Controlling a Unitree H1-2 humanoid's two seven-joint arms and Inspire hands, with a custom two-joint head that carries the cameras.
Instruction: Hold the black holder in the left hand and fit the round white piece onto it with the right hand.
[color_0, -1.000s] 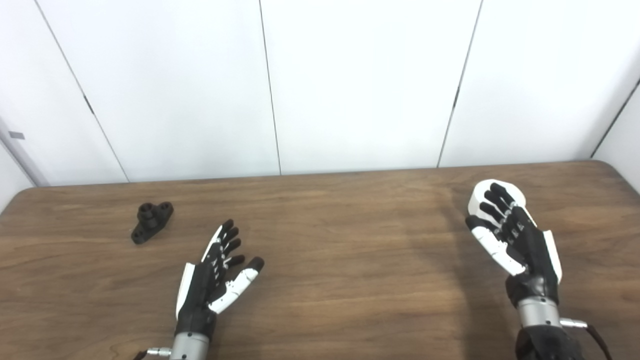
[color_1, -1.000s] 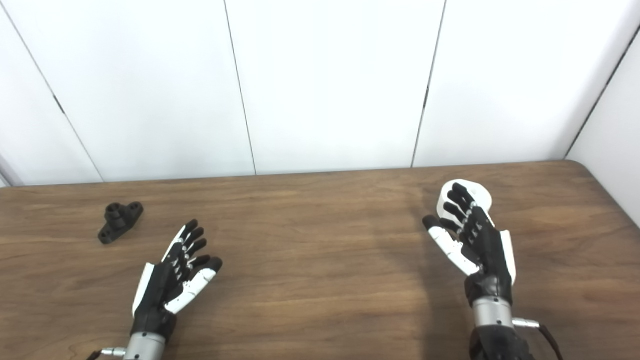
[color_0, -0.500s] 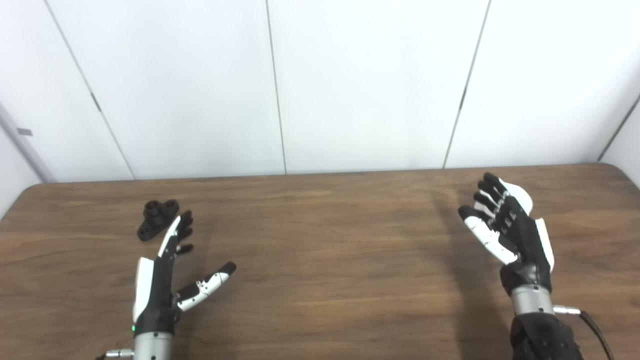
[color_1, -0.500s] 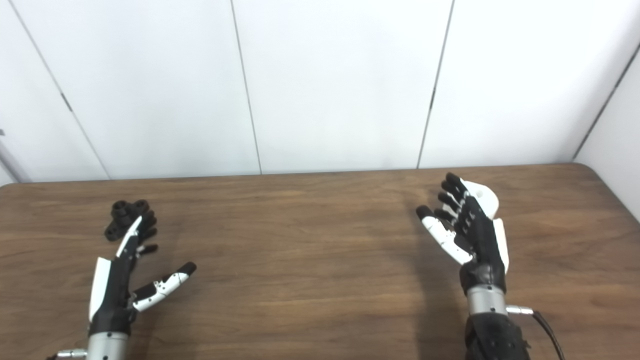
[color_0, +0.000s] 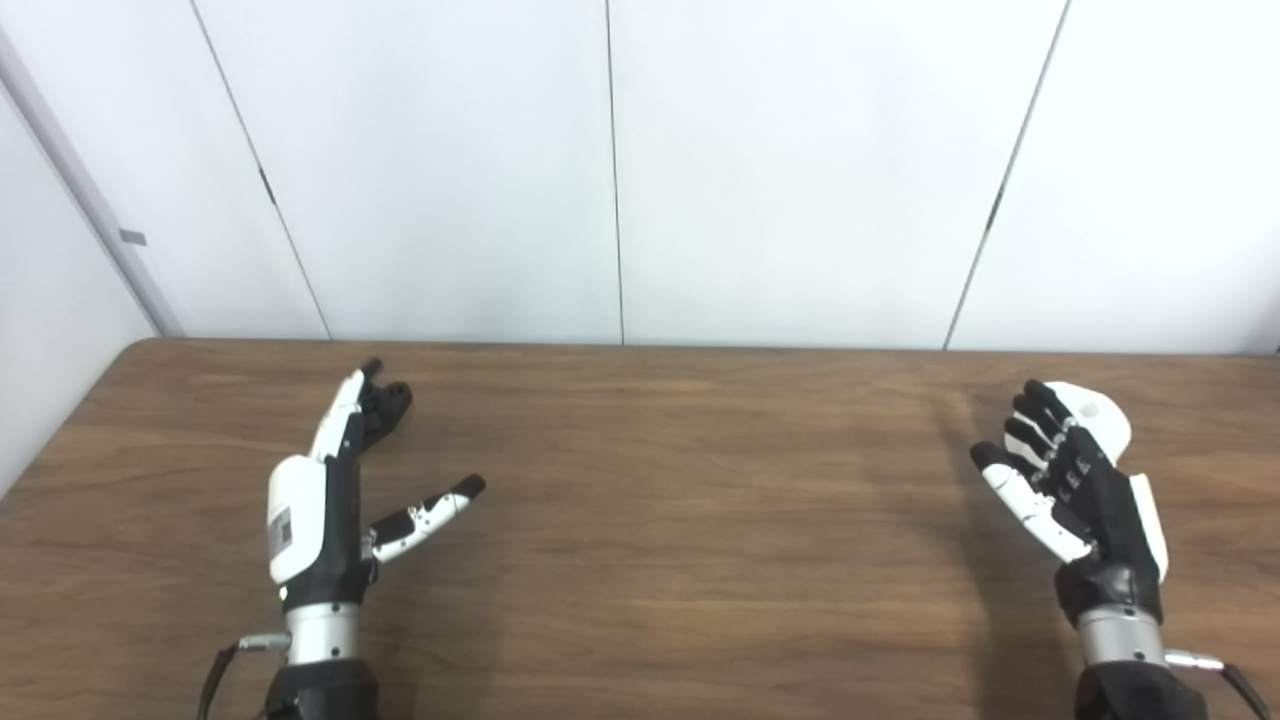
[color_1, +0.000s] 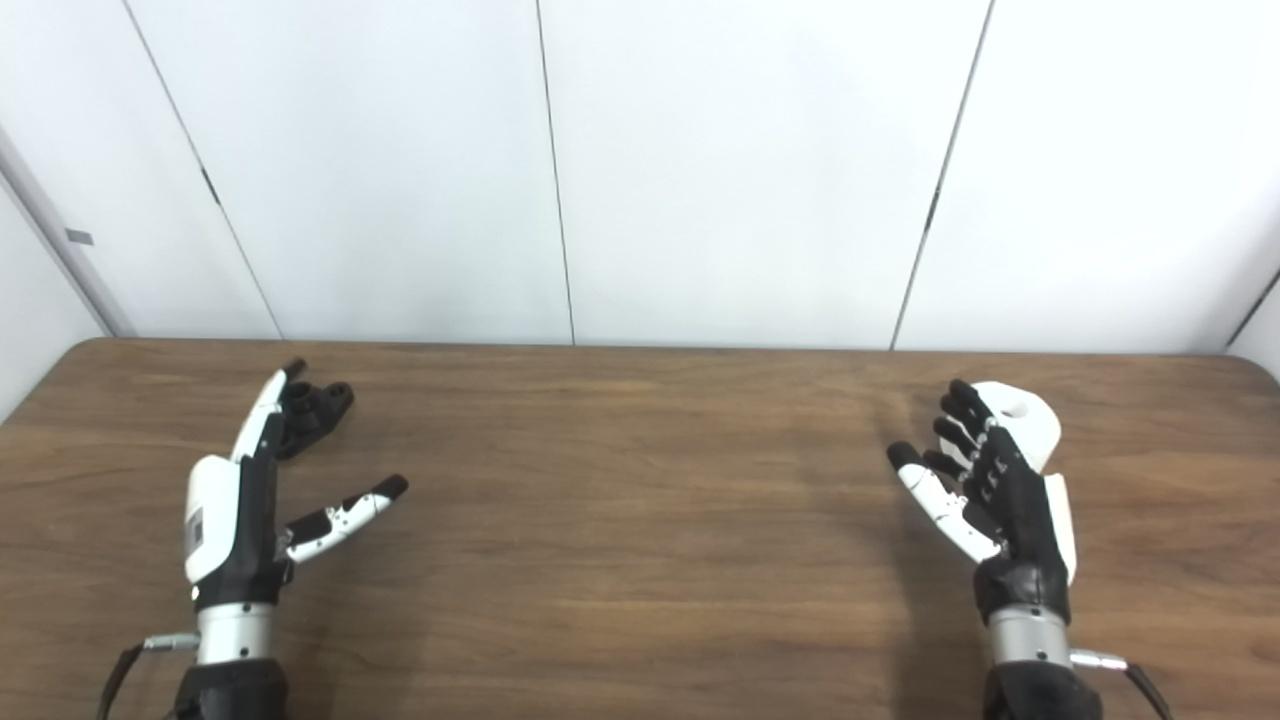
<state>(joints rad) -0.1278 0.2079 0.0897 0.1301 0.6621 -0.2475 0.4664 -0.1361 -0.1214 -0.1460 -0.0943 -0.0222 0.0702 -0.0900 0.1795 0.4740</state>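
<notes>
The black holder (color_1: 318, 405) lies on the wooden table at the far left, partly hidden behind my left hand's fingers; it also shows in the left eye view (color_0: 390, 402). My left hand (color_1: 250, 495) is open, fingers stretched along the holder's left side, thumb spread to the right, holding nothing. The round white piece (color_1: 1025, 420) lies at the far right, partly hidden behind my right hand (color_1: 985, 500); it also shows in the left eye view (color_0: 1098, 420). The right hand is open, fingers up in front of the piece, holding nothing.
The brown wooden table (color_1: 640, 500) runs across the whole view. White wall panels (color_1: 640, 170) stand right behind its far edge. The table's rounded left corner (color_0: 140, 350) is near the holder.
The camera has turned left, shifting the whole picture right. My left hand has reached forward until its fingers lie beside the black holder. The right hand has kept its open pose by the white piece.
</notes>
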